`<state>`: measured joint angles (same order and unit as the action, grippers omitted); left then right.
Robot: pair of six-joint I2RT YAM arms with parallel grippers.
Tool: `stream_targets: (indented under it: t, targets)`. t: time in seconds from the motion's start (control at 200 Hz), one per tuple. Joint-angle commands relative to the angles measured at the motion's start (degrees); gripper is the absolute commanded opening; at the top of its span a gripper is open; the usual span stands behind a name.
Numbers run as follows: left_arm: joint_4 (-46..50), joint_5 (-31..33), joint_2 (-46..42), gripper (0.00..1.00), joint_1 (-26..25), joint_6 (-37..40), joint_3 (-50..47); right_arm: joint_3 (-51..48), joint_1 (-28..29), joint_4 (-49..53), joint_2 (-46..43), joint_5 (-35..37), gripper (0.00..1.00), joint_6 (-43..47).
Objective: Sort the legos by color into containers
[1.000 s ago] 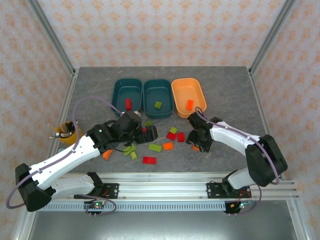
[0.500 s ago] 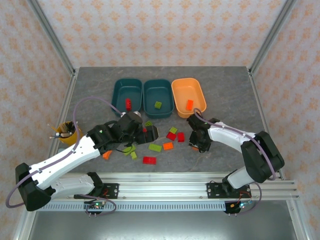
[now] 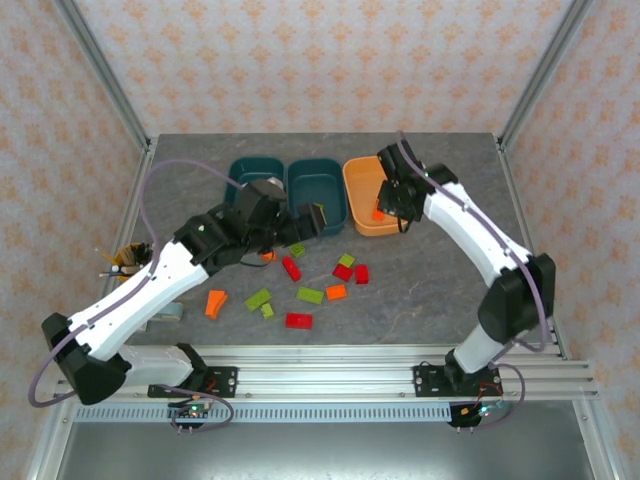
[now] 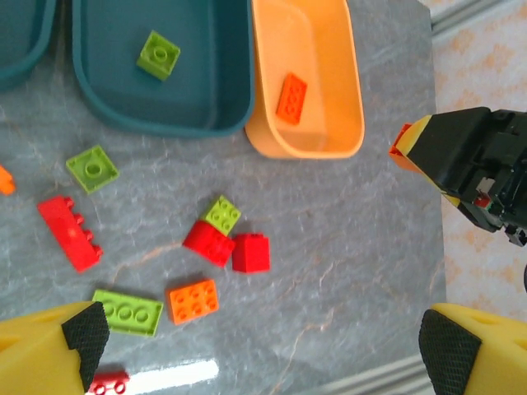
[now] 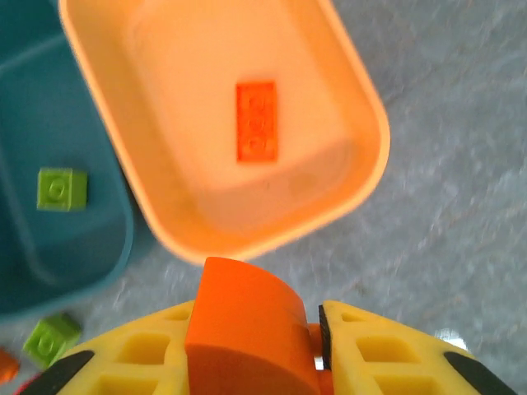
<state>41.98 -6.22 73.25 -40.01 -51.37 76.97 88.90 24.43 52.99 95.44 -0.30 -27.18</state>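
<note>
The right hand (image 5: 255,333) pinches an orange lego (image 5: 243,317) between its fingers, over the near rim of the orange tub (image 5: 372,123). Another orange brick (image 5: 256,121) lies flat inside that tub. The left hand (image 4: 263,346) is spread wide with nothing between its pads. It hangs above the desk (image 4: 354,247), near the middle teal tub (image 4: 206,82), which holds one green brick (image 4: 159,54). Loose legos (image 4: 193,300) in red, green and orange lie scattered on the desk.

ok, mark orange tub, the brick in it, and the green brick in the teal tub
orange tub (image 5: 181,90): right wrist view, bare floor.
orange brick (image 5: 257,121): right wrist view, top face.
green brick (image 4: 159,54): left wrist view, top face.
</note>
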Motion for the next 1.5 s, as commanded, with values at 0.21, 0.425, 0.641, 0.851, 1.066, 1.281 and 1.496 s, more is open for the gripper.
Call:
stream_targets:
  t: [0.21, 0.425, 0.641, 0.851, 1.066, 1.281, 1.496]
  targets:
    - [-1.8, -3.4, 8.8, 1.0, 4.7, 3.6, 8.2, 13.5, -3.4, 8.2, 21.0, 5.6, 0.31, 3.9]
    - [-2.8, -3.7, 11.5, 0.99, 4.8, 4.1, 8.9, 15.6, -3.7, 6.5, 27.6, 4.9, 0.33, 3.7]
    - [-1.5, -3.0, 11.2, 1.0, 5.0, 5.1, 7.5, 17.5, -3.7, 8.1, 30.5, 5.7, 0.46, 2.9]
    - [-0.2, -2.3, 8.8, 1.0, 5.3, 4.8, 4.7, 19.4, -3.7, 8.8, 27.1, 5.4, 0.59, 2.6]
    - [4.5, 0.2, 5.7, 0.99, 5.4, 2.2, -1.0, 19.7, -1.4, 6.1, 16.0, 2.2, 0.59, 4.8]
    - [3.2, -1.2, 7.1, 0.96, 5.4, -6.3, -10.9, -8.0, 5.7, -18.4, -10.4, -16.3, 0.6, 9.4]
    - [1.5, -1.3, 15.4, 0.87, 5.4, -11.0, -12.6, -31.3, 10.5, -30.3, -30.5, -23.9, 0.61, 4.3]
